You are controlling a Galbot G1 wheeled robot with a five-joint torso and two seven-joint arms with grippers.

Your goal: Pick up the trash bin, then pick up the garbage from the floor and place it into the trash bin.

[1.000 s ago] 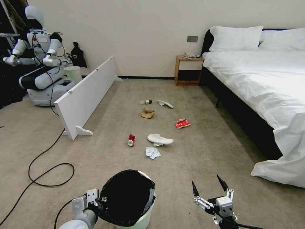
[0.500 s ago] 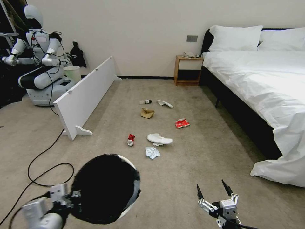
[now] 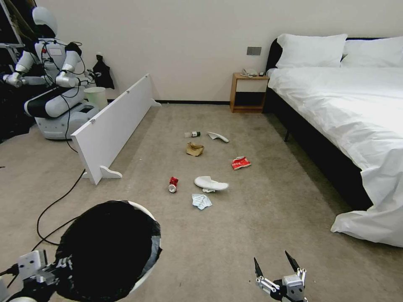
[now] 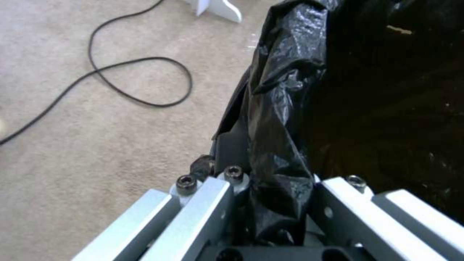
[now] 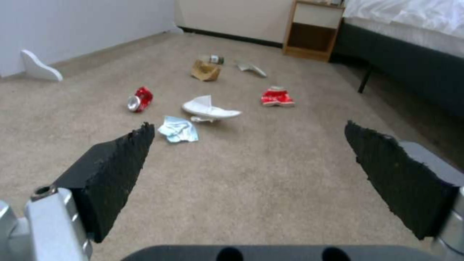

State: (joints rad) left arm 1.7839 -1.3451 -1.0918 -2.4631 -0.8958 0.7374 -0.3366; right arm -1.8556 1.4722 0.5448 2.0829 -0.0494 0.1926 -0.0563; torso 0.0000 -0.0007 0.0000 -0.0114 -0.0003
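The left gripper, clenched on the black-lined rim, has swung the trash bin away from the middle to the robot's left and tilted it, mouth toward the head camera; the pick-up step reads as done. The right gripper hangs released, low above the floor. The garbage, nearest the tissue and red can, lies mid-carpet, untouched

No legible text, label, brand or number on anything in view.
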